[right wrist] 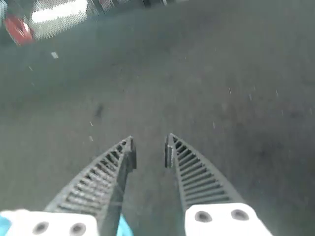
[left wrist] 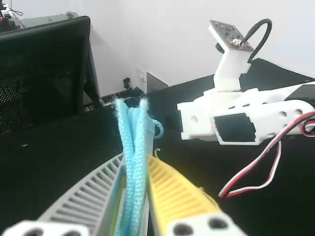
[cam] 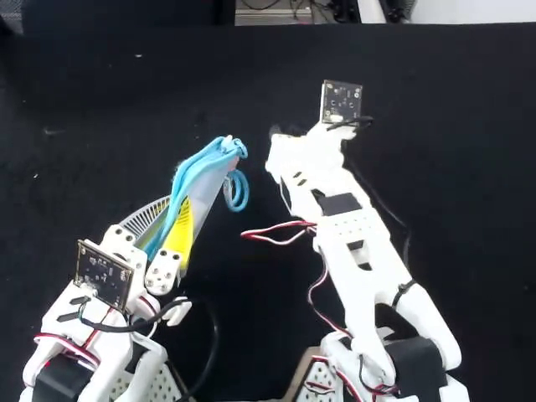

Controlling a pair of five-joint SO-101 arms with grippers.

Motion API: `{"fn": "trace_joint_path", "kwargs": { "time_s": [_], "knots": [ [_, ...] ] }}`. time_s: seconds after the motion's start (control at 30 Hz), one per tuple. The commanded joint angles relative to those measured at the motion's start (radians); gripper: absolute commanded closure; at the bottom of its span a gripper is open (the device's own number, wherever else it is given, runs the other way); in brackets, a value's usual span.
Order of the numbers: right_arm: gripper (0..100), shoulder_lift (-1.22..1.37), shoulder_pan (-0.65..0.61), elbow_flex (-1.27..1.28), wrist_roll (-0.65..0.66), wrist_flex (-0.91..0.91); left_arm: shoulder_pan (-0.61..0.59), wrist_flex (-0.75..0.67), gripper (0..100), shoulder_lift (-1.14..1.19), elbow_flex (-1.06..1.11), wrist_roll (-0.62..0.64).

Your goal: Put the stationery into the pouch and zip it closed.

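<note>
Two grippers matter, and the coming move looks like the free one's. Of these, the right gripper (right wrist: 147,147) is released: its grey ribbed fingers are parted by a small gap, nothing between them, above the black cloth-covered table (cam: 452,126). The left gripper (left wrist: 136,164) is clenched, one grey and one yellow ribbed finger pinching the light blue woven fabric pouch (cam: 203,165), which hangs clear of the table. The pouch's long axis runs from the left fingertips away and slantwise toward the white right arm (cam: 335,218). A blue ring-shaped zipper pull (cam: 237,191) hangs near the pouch's far end, on the side facing that arm, near its front but apart from it. Judgement: the right arm is nearer and must shift sideways toward the left arm to reach the pull. Cannot tell whether stationery is inside, or whether the zip is shut.
</note>
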Motion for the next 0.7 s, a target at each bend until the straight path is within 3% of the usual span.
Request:
{"fn": "trace_joint_path", "kwargs": {
  "time_s": [0.0,0.3,0.53,0.67],
  "knots": [
    [89.9,0.025,0.028,-0.042,-0.008,-0.072,0.008,0.026,97,0.009,0.016,0.012],
    [89.8,0.257,-0.167,-0.136,0.000,-0.075,0.008,0.031,97,0.009,0.019,0.012],
    [89.9,0.464,-0.081,-0.309,0.000,-0.068,0.008,0.031,97,0.009,0.016,0.012],
    [90.8,0.444,-0.068,-0.314,-0.008,-0.048,0.059,0.006,97,0.009,0.012,-0.003]
  ]
}}
